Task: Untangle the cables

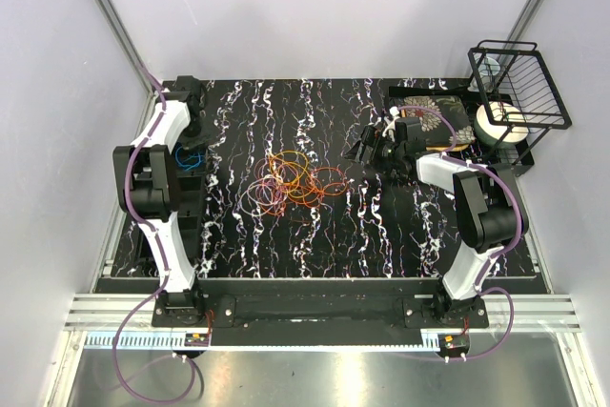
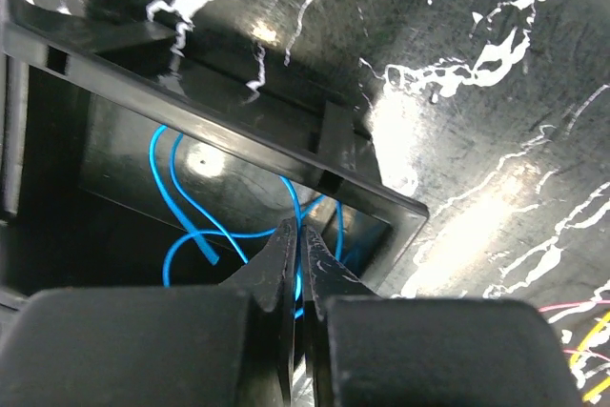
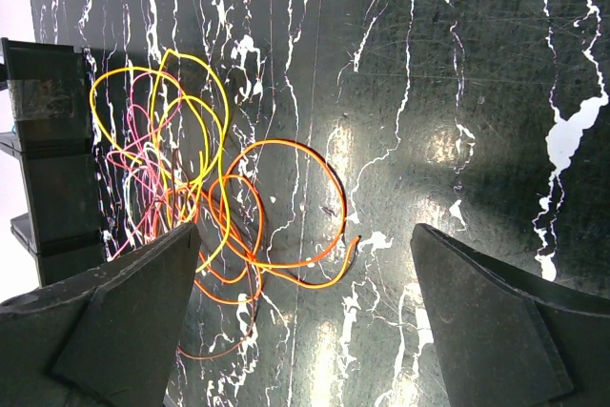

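A tangle of cables point(image 1: 295, 178) in orange, yellow, red and pink lies in loose loops on the middle of the black marbled table point(image 1: 381, 226). A blue cable point(image 2: 181, 207) lies coiled in a black tray point(image 2: 238, 131) at the table's left edge. My left gripper point(image 2: 297, 228) hangs over that tray, shut on a strand of the blue cable point(image 1: 188, 157). To the right of the tangle, my right gripper point(image 3: 305, 228) stands wide open above the table with nothing between its fingers. An orange loop point(image 3: 338, 188) of the tangle point(image 3: 191, 169) lies just ahead of it.
A black wire basket point(image 1: 519, 83) stands at the back right corner. A white roll point(image 1: 500, 121) and a patterned flat object point(image 1: 429, 111) sit beside it. White walls close in the table on three sides.
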Controlling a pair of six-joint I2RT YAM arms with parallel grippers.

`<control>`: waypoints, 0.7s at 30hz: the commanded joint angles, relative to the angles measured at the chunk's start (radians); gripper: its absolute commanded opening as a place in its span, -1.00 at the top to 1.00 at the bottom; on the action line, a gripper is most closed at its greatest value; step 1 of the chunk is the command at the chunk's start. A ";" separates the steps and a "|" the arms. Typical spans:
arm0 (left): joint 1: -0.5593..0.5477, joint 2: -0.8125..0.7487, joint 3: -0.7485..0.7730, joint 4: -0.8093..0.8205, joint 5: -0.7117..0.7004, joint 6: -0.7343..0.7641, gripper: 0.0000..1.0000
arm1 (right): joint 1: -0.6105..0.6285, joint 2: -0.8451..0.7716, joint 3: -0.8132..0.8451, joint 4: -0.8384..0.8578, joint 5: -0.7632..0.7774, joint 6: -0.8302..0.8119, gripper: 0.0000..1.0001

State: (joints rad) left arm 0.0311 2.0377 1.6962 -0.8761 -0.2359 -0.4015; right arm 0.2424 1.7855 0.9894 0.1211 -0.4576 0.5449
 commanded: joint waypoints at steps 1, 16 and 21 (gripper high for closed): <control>0.018 -0.031 0.028 -0.008 0.084 -0.053 0.95 | 0.006 -0.001 0.034 0.002 -0.013 0.003 -0.96; 0.021 -0.258 0.050 -0.011 -0.049 -0.010 -0.97 | 0.005 0.003 0.035 0.006 -0.021 0.006 -0.97; -0.026 -0.434 0.013 -0.011 -0.158 0.016 -0.97 | 0.006 0.009 0.037 0.011 -0.029 0.010 -0.97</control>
State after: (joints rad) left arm 0.0410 1.7546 1.6970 -0.8970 -0.2771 -0.4145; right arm 0.2424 1.7855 0.9894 0.1215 -0.4637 0.5480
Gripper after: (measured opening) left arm 0.985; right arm 0.983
